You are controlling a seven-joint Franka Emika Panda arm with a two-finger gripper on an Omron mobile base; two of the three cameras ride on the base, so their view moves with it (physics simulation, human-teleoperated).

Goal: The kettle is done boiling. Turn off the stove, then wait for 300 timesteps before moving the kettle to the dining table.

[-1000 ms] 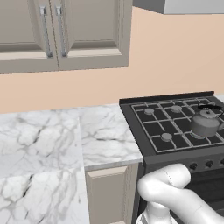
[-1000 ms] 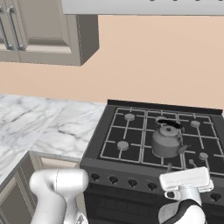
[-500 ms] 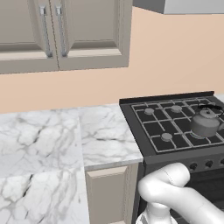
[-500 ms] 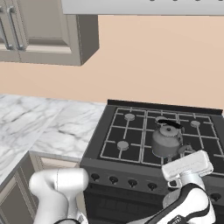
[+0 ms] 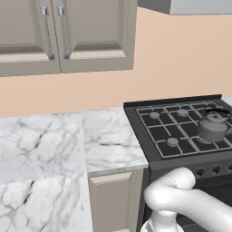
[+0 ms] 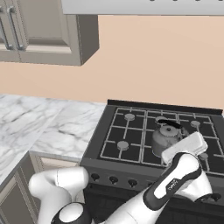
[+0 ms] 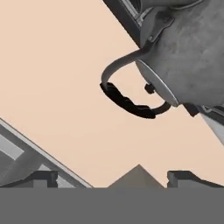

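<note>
Both base views look forward and down, from left and right, sharing the stove (image 5: 181, 131) (image 6: 153, 135) and kettle (image 5: 212, 127) (image 6: 165, 138). The rolled hand view sits close against the kettle (image 7: 192, 52).

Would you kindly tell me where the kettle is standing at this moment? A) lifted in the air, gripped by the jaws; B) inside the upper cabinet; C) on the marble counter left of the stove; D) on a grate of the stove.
D: the kettle sits on the black grates of the stove, toward its front, with the gripper beside it, jaws open and holding nothing.
</note>
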